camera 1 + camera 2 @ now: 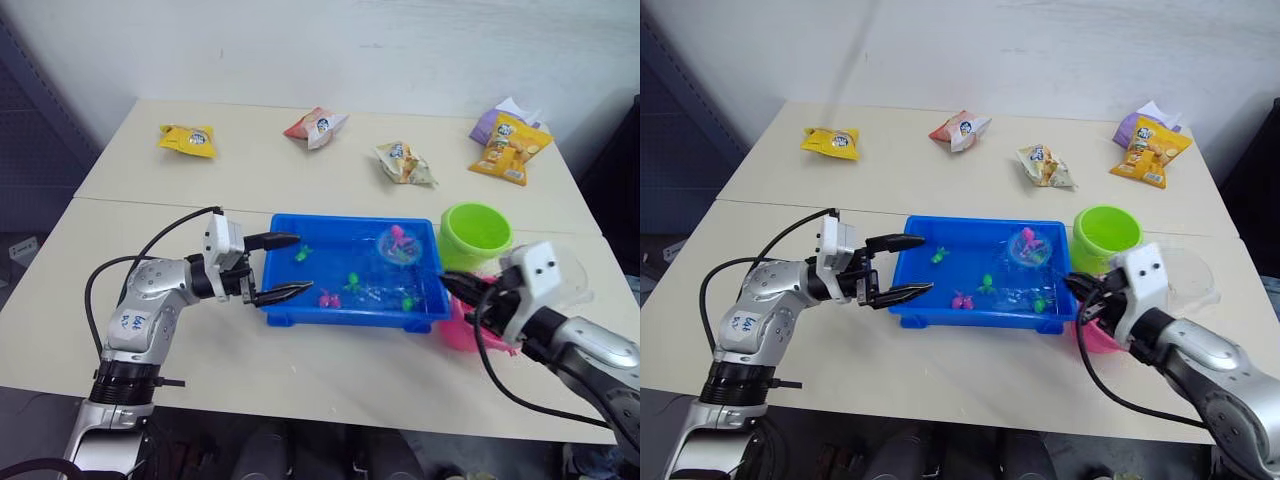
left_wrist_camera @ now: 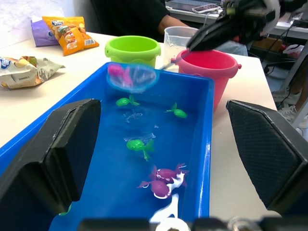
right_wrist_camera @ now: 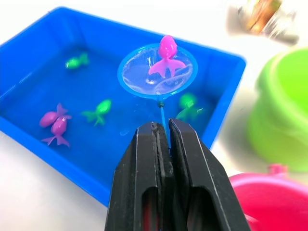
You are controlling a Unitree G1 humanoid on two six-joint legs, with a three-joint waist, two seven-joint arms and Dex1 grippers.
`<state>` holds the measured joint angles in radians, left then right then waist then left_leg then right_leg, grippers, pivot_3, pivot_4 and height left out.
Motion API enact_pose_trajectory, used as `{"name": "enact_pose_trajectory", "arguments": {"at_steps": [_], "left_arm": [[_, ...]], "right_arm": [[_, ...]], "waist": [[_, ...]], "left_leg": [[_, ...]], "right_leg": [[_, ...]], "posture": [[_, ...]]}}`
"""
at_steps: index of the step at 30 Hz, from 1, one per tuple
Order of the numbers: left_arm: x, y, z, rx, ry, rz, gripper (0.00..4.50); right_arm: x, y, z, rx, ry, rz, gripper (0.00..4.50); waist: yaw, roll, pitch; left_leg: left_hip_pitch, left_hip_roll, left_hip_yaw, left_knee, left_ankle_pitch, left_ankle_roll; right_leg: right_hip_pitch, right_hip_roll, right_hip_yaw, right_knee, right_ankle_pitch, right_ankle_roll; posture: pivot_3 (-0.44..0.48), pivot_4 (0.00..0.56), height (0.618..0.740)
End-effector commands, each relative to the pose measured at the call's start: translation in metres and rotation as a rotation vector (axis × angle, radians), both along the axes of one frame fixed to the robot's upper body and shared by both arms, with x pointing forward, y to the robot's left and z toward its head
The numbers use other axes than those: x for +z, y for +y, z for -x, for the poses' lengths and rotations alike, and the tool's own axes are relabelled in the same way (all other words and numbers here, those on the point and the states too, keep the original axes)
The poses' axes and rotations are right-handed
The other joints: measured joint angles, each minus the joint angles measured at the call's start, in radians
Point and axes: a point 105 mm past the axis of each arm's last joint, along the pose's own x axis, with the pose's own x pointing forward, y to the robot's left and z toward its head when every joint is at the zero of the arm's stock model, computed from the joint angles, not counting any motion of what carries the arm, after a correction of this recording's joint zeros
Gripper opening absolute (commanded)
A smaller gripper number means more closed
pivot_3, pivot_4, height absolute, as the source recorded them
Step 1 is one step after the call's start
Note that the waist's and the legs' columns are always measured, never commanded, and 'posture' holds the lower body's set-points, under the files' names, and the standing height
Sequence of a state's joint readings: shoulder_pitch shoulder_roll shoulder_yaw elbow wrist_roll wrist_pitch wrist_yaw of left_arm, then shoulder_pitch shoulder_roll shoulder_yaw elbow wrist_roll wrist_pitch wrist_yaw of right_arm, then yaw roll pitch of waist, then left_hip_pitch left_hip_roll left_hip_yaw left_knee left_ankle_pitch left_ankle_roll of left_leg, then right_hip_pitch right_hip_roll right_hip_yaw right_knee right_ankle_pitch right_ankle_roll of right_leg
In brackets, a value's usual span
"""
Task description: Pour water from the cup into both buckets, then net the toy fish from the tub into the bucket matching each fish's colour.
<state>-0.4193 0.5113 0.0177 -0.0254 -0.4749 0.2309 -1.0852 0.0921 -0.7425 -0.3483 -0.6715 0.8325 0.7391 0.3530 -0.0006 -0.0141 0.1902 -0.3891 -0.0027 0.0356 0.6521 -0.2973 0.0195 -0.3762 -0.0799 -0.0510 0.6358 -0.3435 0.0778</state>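
Your right gripper (image 3: 161,132) sits nearest the cam, fingers pinched tight on the net (image 3: 158,71) handle, w/ the hoop held over the tub's far right corner and a pink fish (image 3: 166,57) lying in the mesh. That arm reaches in from the right, forearm over the pink bucket (image 2: 208,65), gripper pointing toward the tub (image 1: 283,310). Your left gripper (image 1: 285,267) is at the tub's left end w/ jaws wide apart, one finger toward the far wall, the other toward the near one, gripping nothing; arm bent at the elbow, forearm level above the table (image 1: 200,340). Water in the tub; you've got green fish (image 2: 140,144) scattered thru the middle, another green one (image 3: 77,61) near the far left corner, and two more pink fish (image 2: 163,175) toward the near wall. Green bucket (image 1: 476,233) stands just beyond the tub's right end, pink one beside it nearer you. Cup (image 2: 178,36) is behind the two buckets, seen from the left wrist cam. Table is pale, two tops butted w/ a seam across. Snack packs lie along the far side: yellow pack (image 1: 188,139), red-white pack (image 1: 315,126), a pale pack (image 1: 404,163), orange pack (image 1: 510,148) on a purple one (image 1: 489,124). White wall behind; a person in dark top sits past the table's right end.
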Motion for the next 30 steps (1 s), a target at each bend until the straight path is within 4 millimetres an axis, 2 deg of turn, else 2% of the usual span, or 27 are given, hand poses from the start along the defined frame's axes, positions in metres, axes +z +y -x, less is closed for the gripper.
{"name": "enact_pose_trajectory", "arguments": {"at_steps": [1, 6, 12, 17, 20, 23, 30], "left_arm": [[0.003, 0.000, 0.006, -0.035, -0.010, 0.002, 4.49], [0.004, -0.006, 0.007, -0.085, -0.005, 0.000, 4.49], [0.021, -0.032, 0.017, -0.211, -0.059, 0.026, 4.49], [0.025, -0.046, 0.020, -0.274, -0.068, 0.040, 4.49], [0.024, -0.048, 0.019, -0.283, -0.060, 0.049, 4.49], [0.023, -0.051, 0.018, -0.285, -0.053, 0.064, 4.49], [0.019, -0.053, 0.014, -0.280, -0.046, 0.072, 4.49]], "right_arm": [[0.022, -0.001, 0.017, 0.050, -0.117, 0.015, 0.00], [0.027, -0.011, 0.045, 0.062, -0.205, 0.041, 0.00], [0.031, -0.032, 0.078, -0.036, -0.249, 0.035, 0.00], [0.016, -0.067, 0.096, -0.179, -0.216, 0.094, 0.00], [0.009, -0.082, 0.105, -0.212, -0.220, 0.129, 0.00], [0.002, -0.097, 0.114, -0.206, -0.274, 0.288, 0.00], [-0.024, -0.114, 0.116, -0.194, -0.369, 0.602, 0.00]], "waist": [[0.001, 0.000, 0.000], [0.003, 0.000, 0.000], [0.008, 0.000, 0.000], [0.001, 0.000, 0.000], [-0.001, 0.000, 0.000], [-0.001, 0.000, -0.001], [0.000, 0.000, -0.001]], "left_leg": [[0.000, 0.000, 0.000, 0.000, 0.000, 0.000], [0.001, 0.000, 0.000, 0.000, 0.000, 0.000], [0.002, 0.000, 0.000, 0.000, 0.000, 0.000], [0.004, 0.000, 0.001, 0.000, 0.000, -0.001], [0.005, -0.001, 0.002, -0.001, 0.000, -0.001], [0.006, -0.001, 0.002, -0.001, 0.001, -0.001], [0.007, -0.001, 0.003, -0.001, 0.001, -0.002]], "right_leg": [[0.000, 0.000, 0.000, 0.000, 0.000, 0.000], [0.001, 0.000, 0.000, 0.000, 0.000, 0.000], [0.002, 0.000, 0.001, 0.000, 0.000, 0.000], [0.003, 0.000, 0.003, 0.000, 0.000, 0.000], [0.002, 0.001, 0.004, 0.000, 0.000, 0.000], [0.002, 0.001, 0.004, 0.000, 0.000, 0.000], [0.002, 0.001, 0.005, 0.001, 0.000, 0.000]], "posture": [[0.000, 0.150, 0.740], [0.000, 0.150, 0.740], [0.000, 0.150, 0.740], [0.000, 0.150, 0.740], [0.000, 0.150, 0.740], [0.000, 0.150, 0.740], [0.000, 0.150, 0.740]]}}
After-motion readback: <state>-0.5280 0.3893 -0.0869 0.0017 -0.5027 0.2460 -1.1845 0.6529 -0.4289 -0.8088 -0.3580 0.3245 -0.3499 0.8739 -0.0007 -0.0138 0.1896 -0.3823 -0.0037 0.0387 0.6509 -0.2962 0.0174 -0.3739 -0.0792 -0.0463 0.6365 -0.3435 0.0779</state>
